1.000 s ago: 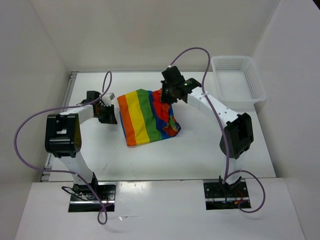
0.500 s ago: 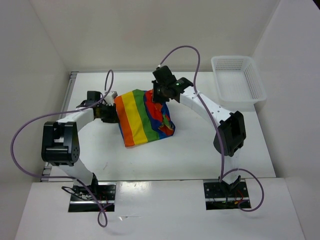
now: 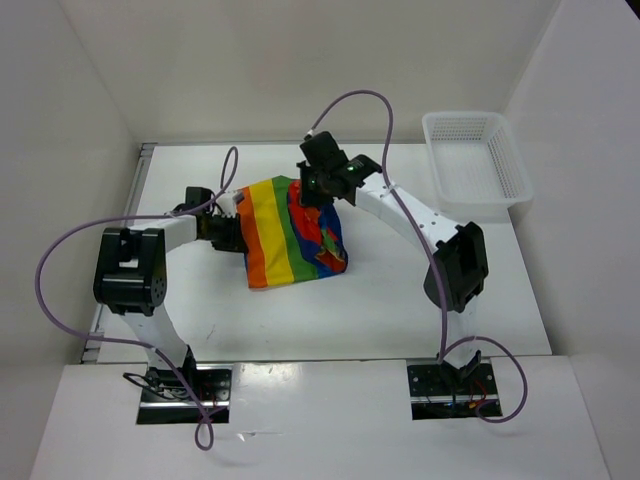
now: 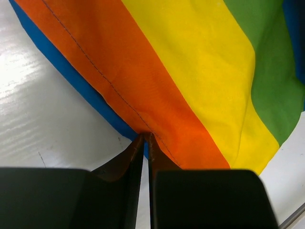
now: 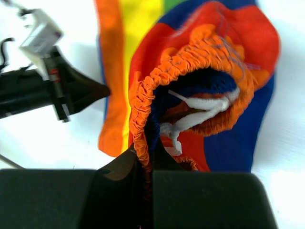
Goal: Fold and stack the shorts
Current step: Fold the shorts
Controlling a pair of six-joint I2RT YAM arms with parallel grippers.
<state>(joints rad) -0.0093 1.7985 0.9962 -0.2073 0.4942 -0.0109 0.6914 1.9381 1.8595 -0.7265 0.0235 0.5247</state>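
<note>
Shorts (image 3: 290, 235) on table (image 3: 400, 300), left jaws pinching orange hem, right jaws clamping waistband

Shorts (image 4: 190, 71): the left wrist view cuts them off at its top and right edges.
Left gripper (image 4: 146, 139): finger bases are hidden behind the dark block along the bottom edge, and the tips are in plain view at the edge of the orange hem.
Right gripper (image 5: 145, 160): tips are buried under the orange waistband (image 5: 138, 114).
Drawstring (image 5: 202, 109): one end runs out of sight inside the waistband.
Top view: both grippers' fingers are too small and dark to tell.
</note>
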